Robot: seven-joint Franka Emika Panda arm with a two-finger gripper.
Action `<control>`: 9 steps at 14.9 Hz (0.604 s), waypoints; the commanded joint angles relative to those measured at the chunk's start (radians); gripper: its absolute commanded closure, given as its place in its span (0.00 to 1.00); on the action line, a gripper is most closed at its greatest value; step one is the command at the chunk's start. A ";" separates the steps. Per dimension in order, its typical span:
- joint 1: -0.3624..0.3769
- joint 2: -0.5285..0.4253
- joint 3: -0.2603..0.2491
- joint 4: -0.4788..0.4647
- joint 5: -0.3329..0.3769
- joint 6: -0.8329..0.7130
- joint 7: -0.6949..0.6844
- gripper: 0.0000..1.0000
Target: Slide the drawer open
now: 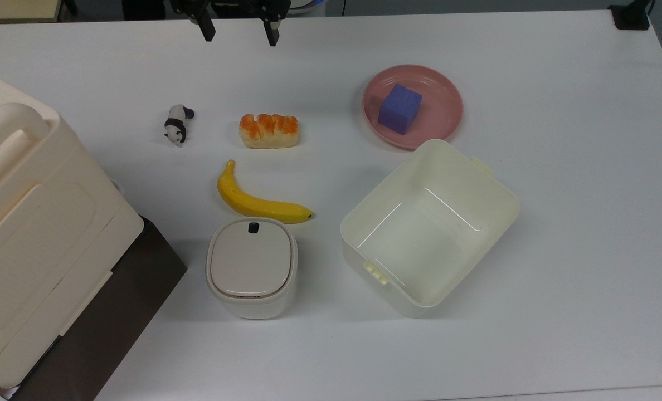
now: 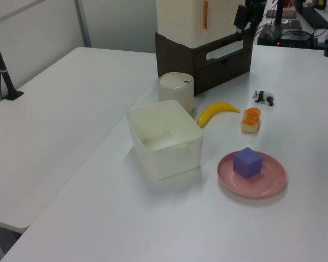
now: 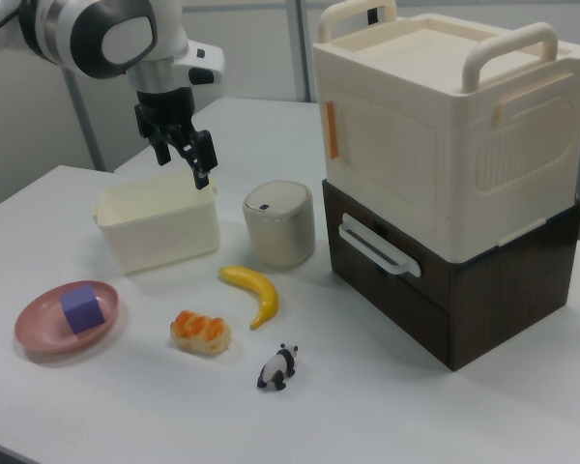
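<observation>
Pink plate (image 1: 445, 120) holds 1 purple cube (image 1: 399, 108), the cream bin (image 1: 498, 209) has nothing inside, the dark drawer (image 3: 391, 275) sits closed, and the gripper (image 3: 184, 155) hangs with fingers spread.

Bare table before drawer (image 3: 387, 266) front; lidded canister (image 3: 279, 224) close beside it, banana (image 3: 253, 291) and panda (image 3: 278, 366) farther.

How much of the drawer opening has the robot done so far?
Nothing looks done yet. The drawer sits flush in its dark brown cabinet under the cream lidded box, its white handle untouched. The gripper hangs open and empty in the air above the table, well away from the handle. Everything is left: reach the handle, grip it, and pull the drawer out.
</observation>
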 commanded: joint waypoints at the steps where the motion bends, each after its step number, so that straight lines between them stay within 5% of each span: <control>1: -0.012 -0.012 0.012 -0.001 -0.012 -0.024 -0.007 0.00; 9: -0.010 -0.015 0.012 -0.001 -0.066 -0.031 0.025 0.00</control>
